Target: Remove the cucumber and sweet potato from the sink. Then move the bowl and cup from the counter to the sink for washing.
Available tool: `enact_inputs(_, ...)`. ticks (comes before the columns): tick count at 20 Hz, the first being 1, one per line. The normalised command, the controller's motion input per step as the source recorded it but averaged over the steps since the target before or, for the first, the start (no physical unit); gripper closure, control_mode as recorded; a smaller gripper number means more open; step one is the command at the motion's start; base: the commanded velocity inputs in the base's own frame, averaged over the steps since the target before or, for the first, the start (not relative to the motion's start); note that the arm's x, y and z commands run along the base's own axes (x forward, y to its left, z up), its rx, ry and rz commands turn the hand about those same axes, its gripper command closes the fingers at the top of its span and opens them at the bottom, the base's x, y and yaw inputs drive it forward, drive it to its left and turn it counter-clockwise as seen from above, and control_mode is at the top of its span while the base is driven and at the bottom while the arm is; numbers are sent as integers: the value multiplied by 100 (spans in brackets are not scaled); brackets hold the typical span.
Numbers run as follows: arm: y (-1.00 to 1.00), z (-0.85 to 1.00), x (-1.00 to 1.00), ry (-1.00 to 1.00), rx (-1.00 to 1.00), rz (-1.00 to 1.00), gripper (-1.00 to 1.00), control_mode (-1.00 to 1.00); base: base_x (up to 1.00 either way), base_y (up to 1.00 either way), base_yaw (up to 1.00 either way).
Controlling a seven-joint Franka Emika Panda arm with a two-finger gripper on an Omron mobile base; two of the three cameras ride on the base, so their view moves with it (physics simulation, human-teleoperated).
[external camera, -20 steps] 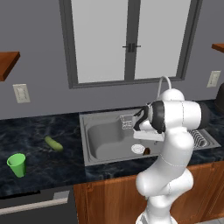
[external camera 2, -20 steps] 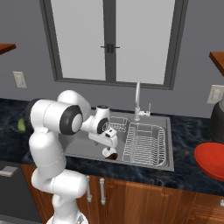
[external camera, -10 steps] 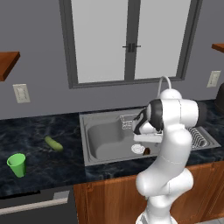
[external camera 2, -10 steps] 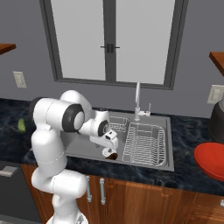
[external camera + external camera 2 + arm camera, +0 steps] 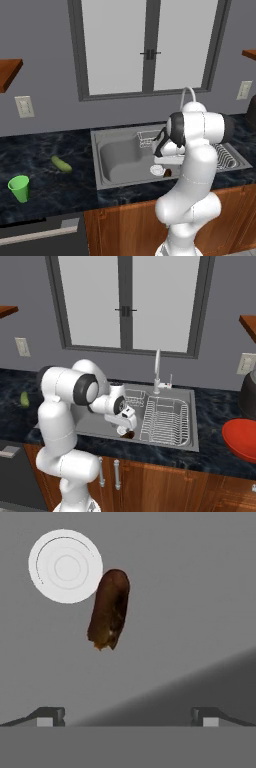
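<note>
In the hand view the tool (image 5: 127, 716) hangs over the sink (image 5: 120, 165) floor with its two fingertips spread wide and nothing between them. Just beyond, toward 12 o'clock, the sweet potato (image 5: 109, 609) lies flat and untouched: an oblong dark brown lump, orange at its nearer end, its far end just beside the round white drain (image 5: 65, 566) at about 11 o'clock. Judging by this, the task is roughly a quarter done. The cucumber (image 5: 61, 164), pale green and slightly curved, already lies on the dark desk (image 5: 45, 185) at the sink's 9 o'clock. The sweet potato has yet to come out. The bright green cup (image 5: 19, 188) stands on the desk beyond the cucumber, and the red bowl (image 5: 242, 439) waits far off at 3 o'clock.
</note>
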Motion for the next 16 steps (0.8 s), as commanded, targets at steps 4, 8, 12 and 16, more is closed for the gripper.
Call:
enact_inputs(4,-2,-13,0,0,0,0,-100,-100,0,0,0)
enact_inputs(8,0,-15,1,0,0,0,-100,-100,0,0,0)
enact_inputs(12,0,-15,2,-2,0,0,-100,-100,0,0,0)
enact_inputs(16,0,-15,5,-1,0,0,-100,-100,0,0,0)
